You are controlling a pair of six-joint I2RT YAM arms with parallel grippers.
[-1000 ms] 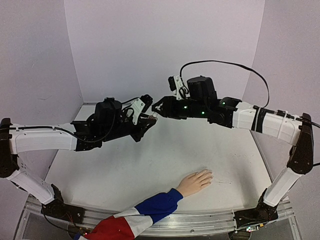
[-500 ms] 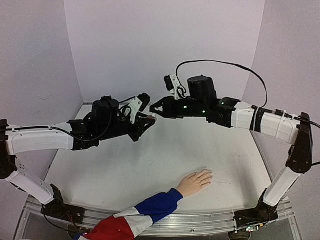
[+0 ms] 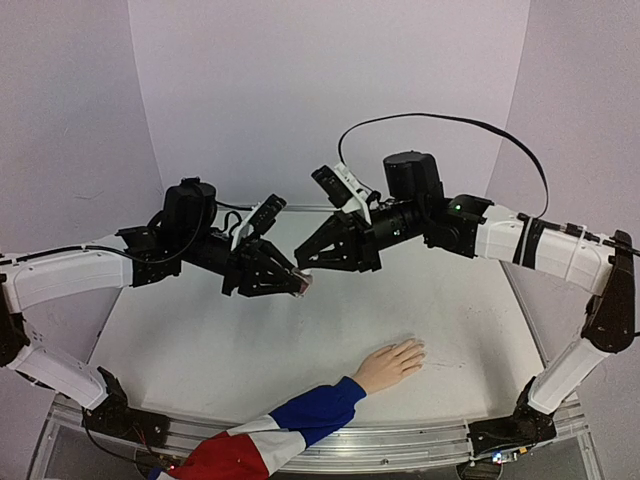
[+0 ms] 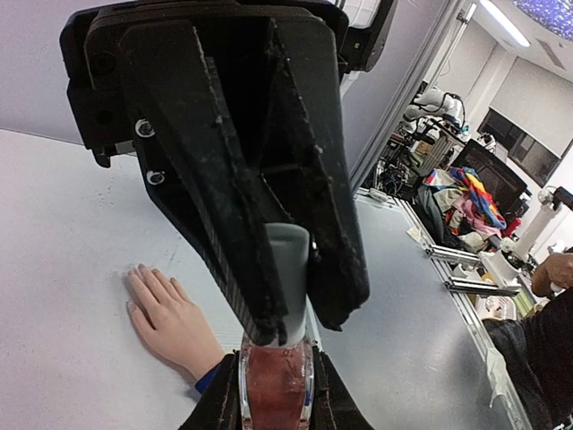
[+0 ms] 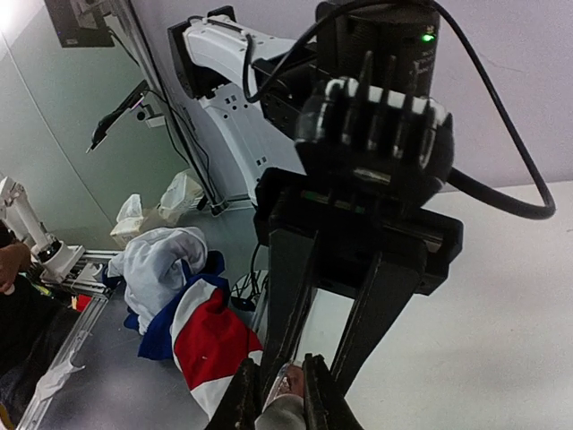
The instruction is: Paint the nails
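A pale hand lies flat on the table near the front, in a blue, white and red sleeve. Its nails can be made out in the left wrist view. Above mid-table my left gripper is shut on a small bottle of pinkish-red liquid. My right gripper meets it from the other side, shut on the bottle's pale cap. In the right wrist view the right gripper pinches the cap, with the bottle beyond. The hand lies below and right of the bottle, apart from it.
Lilac walls enclose the white table on three sides. An aluminium rail runs along the near edge, with both arm bases on it. A black cable loops above the right arm. The sleeve hangs off the table's front.
The right gripper has closed onto the cap. Both grippers, joined at the bottle, have come down and toward the front of the table, tilting downward.
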